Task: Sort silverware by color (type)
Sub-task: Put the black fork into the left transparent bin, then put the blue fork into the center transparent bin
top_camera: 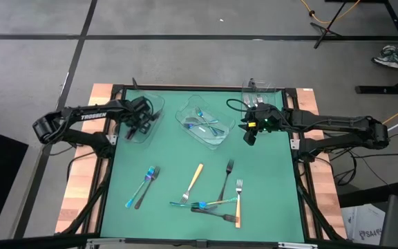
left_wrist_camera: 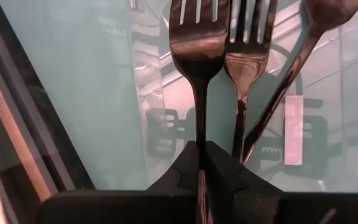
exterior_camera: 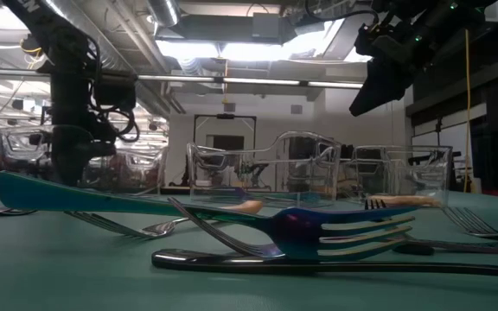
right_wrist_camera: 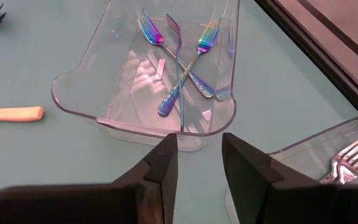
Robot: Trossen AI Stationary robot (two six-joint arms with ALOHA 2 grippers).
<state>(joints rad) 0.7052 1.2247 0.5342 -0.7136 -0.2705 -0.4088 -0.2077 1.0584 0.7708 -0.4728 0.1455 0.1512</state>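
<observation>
A dark fork (left_wrist_camera: 199,74) is pinched by its thin, stiff, likely slippery handle between the closed left fingers (left_wrist_camera: 219,168), while the right fingers (right_wrist_camera: 166,163) are held apart, empty.

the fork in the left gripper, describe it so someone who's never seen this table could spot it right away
Start at the green table and go to the clear tray at its far left corner, where the left gripper hangs. The dark fork sits pinched by its handle between the shut fingers. Unlike the two dark utensils lying loose in that tray, it is the one being held.
</observation>
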